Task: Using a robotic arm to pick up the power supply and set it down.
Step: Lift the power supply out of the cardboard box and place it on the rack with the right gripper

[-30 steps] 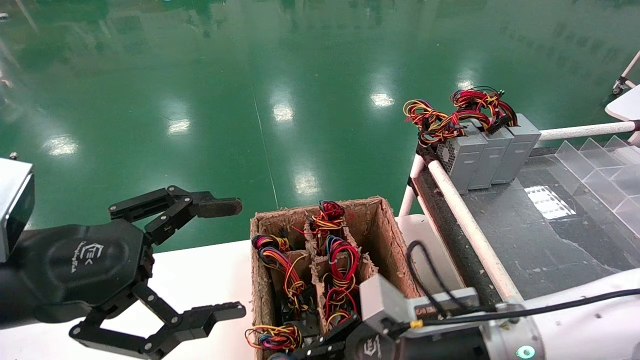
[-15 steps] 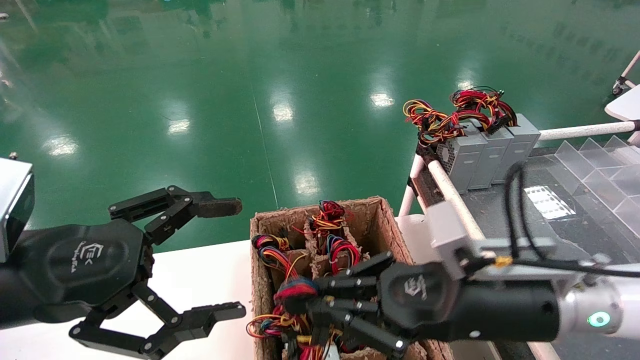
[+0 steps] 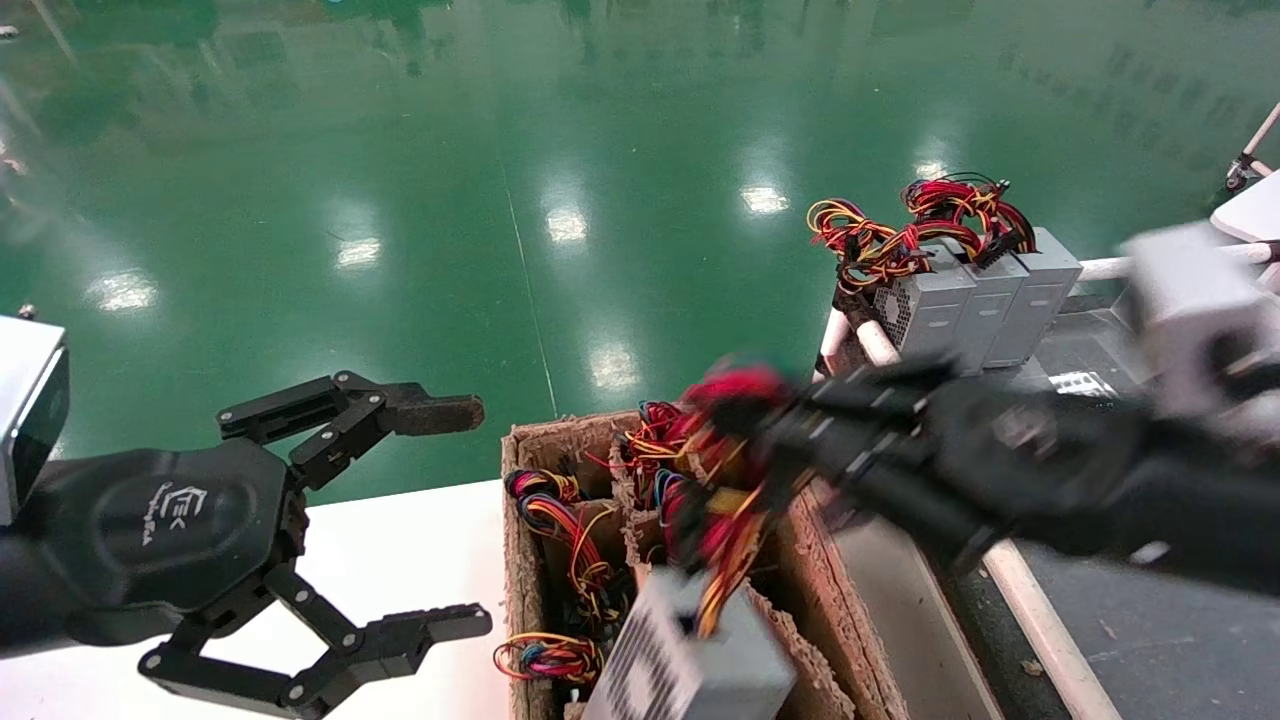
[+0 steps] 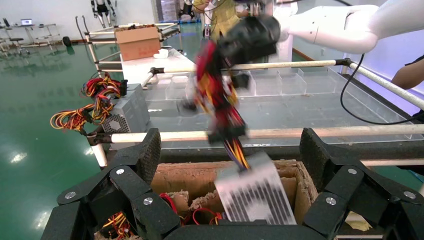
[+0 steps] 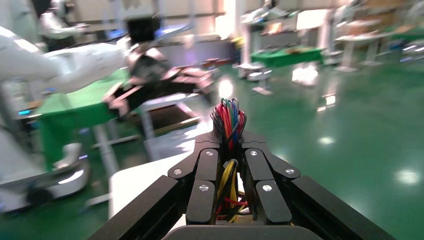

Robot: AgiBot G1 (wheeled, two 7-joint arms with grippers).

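Right now the right claw (image 3: pixel 790 430), black linkage fingers on a hexagonal palm, is pinched tight on the wire bunch (image 5: pixel 228 117) of the power supply (image 3: pixel 690 665), whose red, yellow, blue and black strands stick out between the closed fingers (image 5: pixel 207 172) in the right wrist view. Hanging by those wires, the grey metal box with its perforated grille side sits tilted above the near end of the cardboard crate (image 3: pixel 800 560), a rough brown fibre box with dividers. More coloured wire bundles (image 3: pixel 560 520) fill some of the other crate cells. Left claw (image 3: pixel 455 515) hovers wide open, holding nothing, over the white table (image 3: pixel 400 560) beside the crate. Three more grey units (image 3: pixel 975 300) stand upright in a row behind a white rail (image 3: pixel 1040 630) on the dark surface to the right. Glossy green floor (image 3: pixel 500 150) beyond.
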